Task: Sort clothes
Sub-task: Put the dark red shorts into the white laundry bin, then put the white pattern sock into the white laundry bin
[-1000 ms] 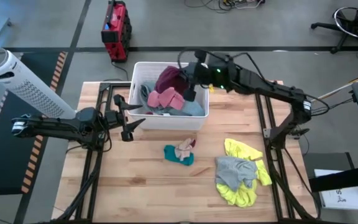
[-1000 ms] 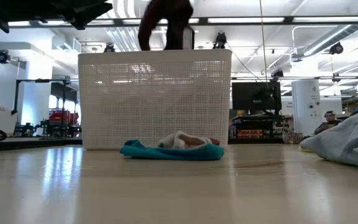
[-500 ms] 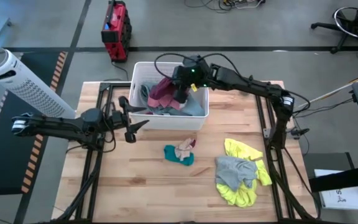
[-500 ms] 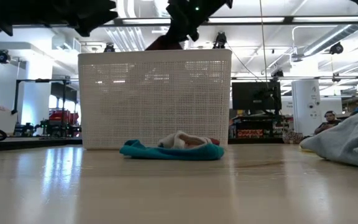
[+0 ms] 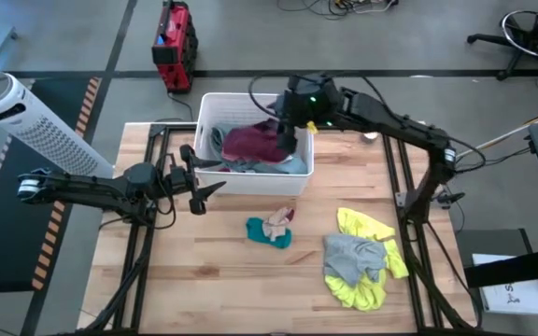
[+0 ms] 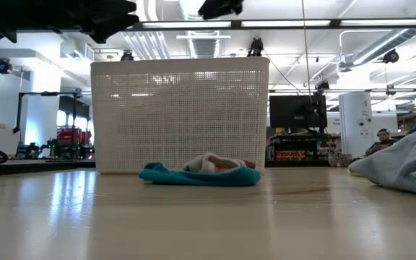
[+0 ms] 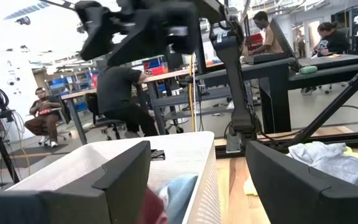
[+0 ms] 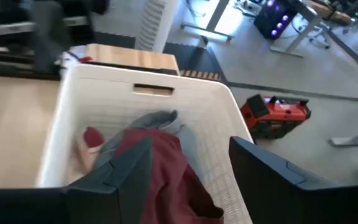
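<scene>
Right end effector (image 5: 289, 142) hovering over the basket (image 5: 211, 179), fingers apart, gripping nothing; maroon garment (image 5: 253, 142) lying in the basket on top of grey and pink pieces; left end effector (image 5: 201, 177) sitting just beside the basket's near left corner, fingers apart, empty; teal garment (image 5: 269, 229) lying on the tabletop (image 5: 222, 271) in front of the basket; grey garment (image 5: 351, 256) resting on the yellow one (image 5: 374, 280) further right.
</scene>
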Controlling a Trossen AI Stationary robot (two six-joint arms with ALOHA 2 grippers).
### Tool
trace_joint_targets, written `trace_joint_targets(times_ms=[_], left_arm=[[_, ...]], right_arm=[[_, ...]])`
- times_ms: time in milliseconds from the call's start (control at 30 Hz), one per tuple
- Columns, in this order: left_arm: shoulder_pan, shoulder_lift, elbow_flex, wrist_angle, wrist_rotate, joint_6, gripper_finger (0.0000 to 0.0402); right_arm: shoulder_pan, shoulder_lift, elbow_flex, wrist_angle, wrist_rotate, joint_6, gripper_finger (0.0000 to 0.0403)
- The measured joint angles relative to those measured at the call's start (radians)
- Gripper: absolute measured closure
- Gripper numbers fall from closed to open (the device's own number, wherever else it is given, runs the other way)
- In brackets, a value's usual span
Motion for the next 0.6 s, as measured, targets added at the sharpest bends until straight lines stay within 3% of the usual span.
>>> trace_joint_targets(times_ms=[167,367,600], left_arm=[[0.000,0.000,0.000,-0.001,0.000,0.004,0.0155],[0.000,0.000,0.000,-0.002,0.000,0.004,0.0164],[0.000,0.000,0.000,-0.002,0.000,0.004,0.0170]], right_arm=[[0.062,-0.128,-0.142,-0.001,0.000,0.004,0.0214],[0.168,-0.272,-0.410,0.018,-0.060,0.055,0.0236],[0.299,-0.414,-0.793,0.248,-0.075,0.167,0.0240]])
